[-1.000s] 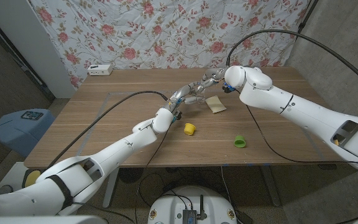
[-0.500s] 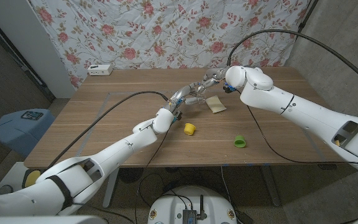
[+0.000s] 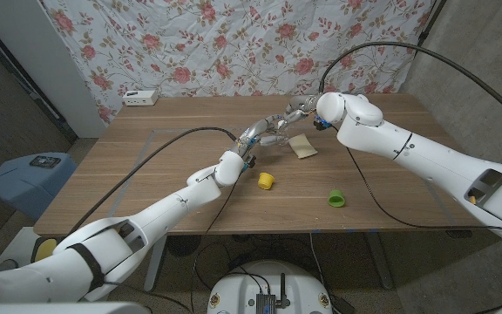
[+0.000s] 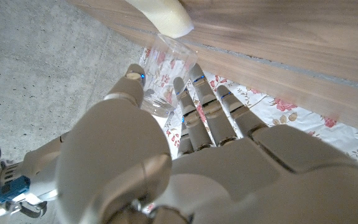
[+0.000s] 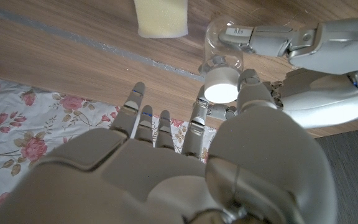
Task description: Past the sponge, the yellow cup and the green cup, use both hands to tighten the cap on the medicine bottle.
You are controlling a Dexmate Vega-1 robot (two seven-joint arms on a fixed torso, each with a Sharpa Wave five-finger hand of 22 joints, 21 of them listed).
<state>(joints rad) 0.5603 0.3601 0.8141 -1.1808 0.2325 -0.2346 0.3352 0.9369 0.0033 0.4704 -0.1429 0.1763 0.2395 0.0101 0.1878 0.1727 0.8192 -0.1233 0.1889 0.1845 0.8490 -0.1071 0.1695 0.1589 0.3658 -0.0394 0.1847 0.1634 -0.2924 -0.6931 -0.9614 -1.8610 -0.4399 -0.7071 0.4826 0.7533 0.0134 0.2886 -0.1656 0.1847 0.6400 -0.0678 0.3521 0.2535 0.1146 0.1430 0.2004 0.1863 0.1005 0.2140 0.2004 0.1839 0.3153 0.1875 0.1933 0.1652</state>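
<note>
Past the tan sponge [image 3: 302, 146], the clear medicine bottle [image 3: 280, 126] is held above the table between both hands. My left hand [image 3: 260, 136] grips its clear body [image 4: 160, 73] with thumb and fingers around it. My right hand [image 3: 297, 110] pinches the white cap [image 5: 221, 88] between thumb and a finger; the other fingers are spread. In the right wrist view the left hand [image 5: 303, 46] wraps the bottle [image 5: 224, 38] beside the sponge [image 5: 161, 17]. The yellow cup [image 3: 267, 180] and green cup [image 3: 336, 199] stand nearer the front edge.
A white box [image 3: 139, 98] sits at the table's back left corner. Black cables [image 3: 174, 139] run over the tabletop along both arms. A floral curtain hangs behind the table, and a blue bin [image 3: 33, 179] stands off its left side.
My right wrist has edged slightly to the right at the cap. The bottle, the left hand and the cups keep their places.
</note>
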